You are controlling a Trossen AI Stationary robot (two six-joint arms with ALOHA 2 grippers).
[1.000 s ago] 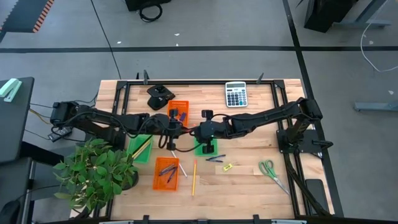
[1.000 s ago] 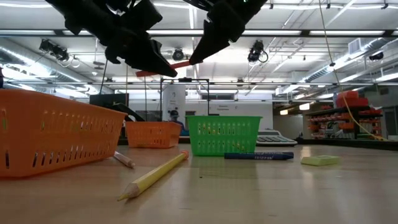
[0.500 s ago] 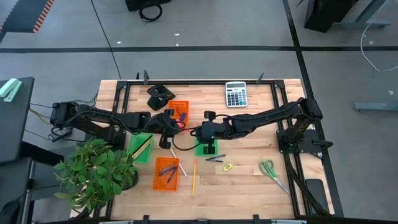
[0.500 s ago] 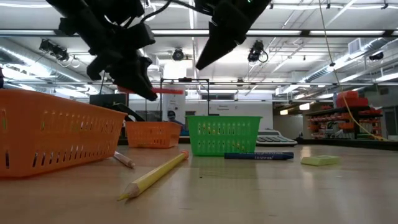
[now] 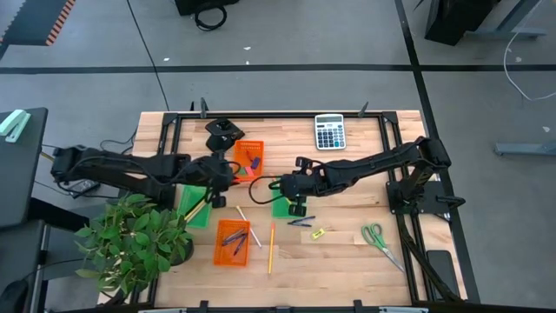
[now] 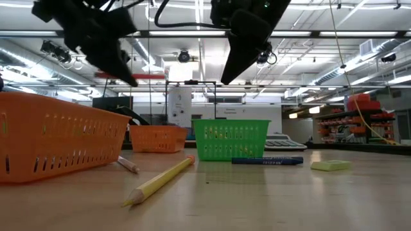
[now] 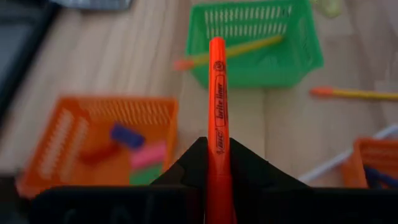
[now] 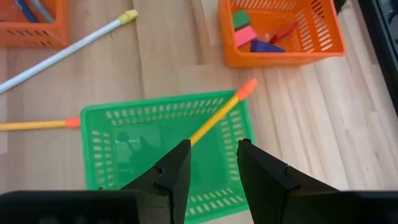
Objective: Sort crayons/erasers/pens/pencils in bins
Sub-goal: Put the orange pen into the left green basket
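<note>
I hold a light, stiff, slick orange highlighter (image 7: 216,118) pinched at its lower barrel in the left gripper (image 7: 217,163), aloft between the bins, while the right gripper (image 8: 213,163) hangs spread and empty above a green bin (image 8: 104,155).

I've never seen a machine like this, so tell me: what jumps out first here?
The two dark arms meeting over the middle of the wooden table, among small orange and green plastic trays. The left gripper is shut on a bright orange highlighter pen, held above the table. The right gripper hangs open and empty over a green tray with a long yellow pencil lying across its rim.
</note>
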